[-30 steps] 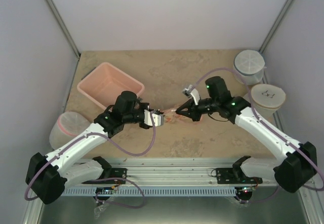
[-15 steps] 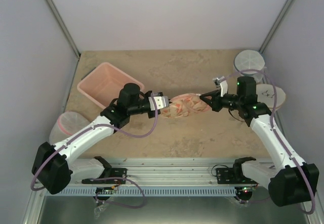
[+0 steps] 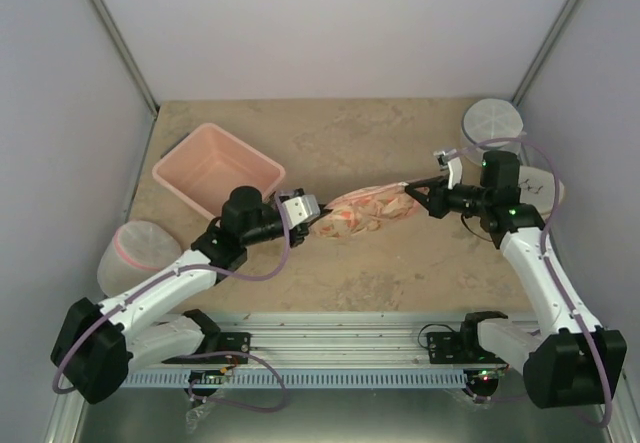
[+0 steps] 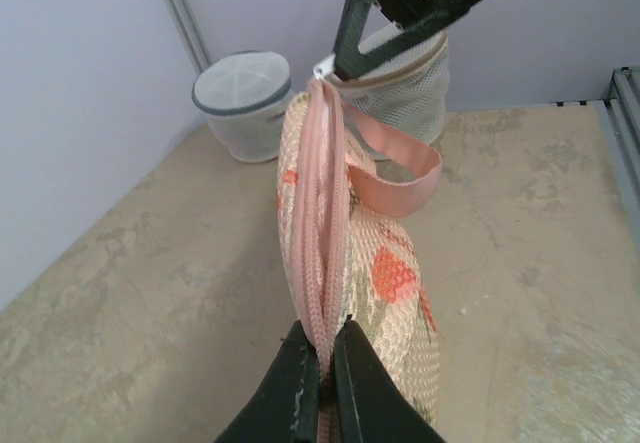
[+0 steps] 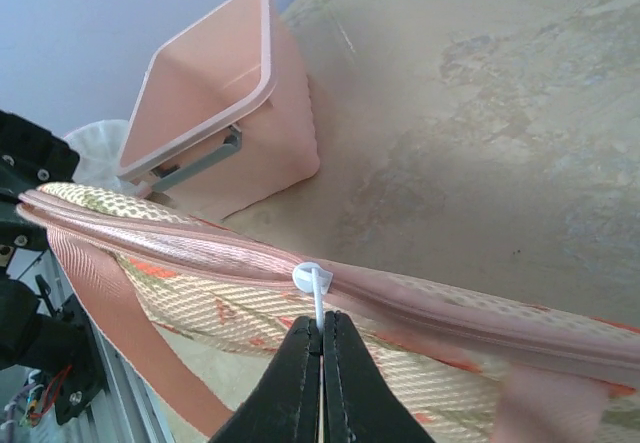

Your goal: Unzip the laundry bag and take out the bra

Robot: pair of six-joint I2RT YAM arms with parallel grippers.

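The laundry bag (image 3: 362,210), cream with orange-red print and pink edging, hangs stretched between my two grippers above the table. My left gripper (image 3: 308,208) is shut on the bag's pink zip edge (image 4: 325,293) at its left end. My right gripper (image 3: 413,189) is shut on the white zip pull (image 5: 314,285) at the bag's right end. The pink loop (image 4: 400,173) hangs beside the zip. The zip line looks closed along the part that shows. The bra is hidden.
A pink rectangular tub (image 3: 217,168) stands at the back left. Round white mesh containers stand at the back right (image 3: 491,131), behind my right arm (image 3: 535,188), and at the left edge (image 3: 138,248). Frame posts rise at both back corners.
The bag went from bunched low between the grippers to stretched out. My right gripper moved right and back with the zip pull. My left gripper shifted a little up and back.
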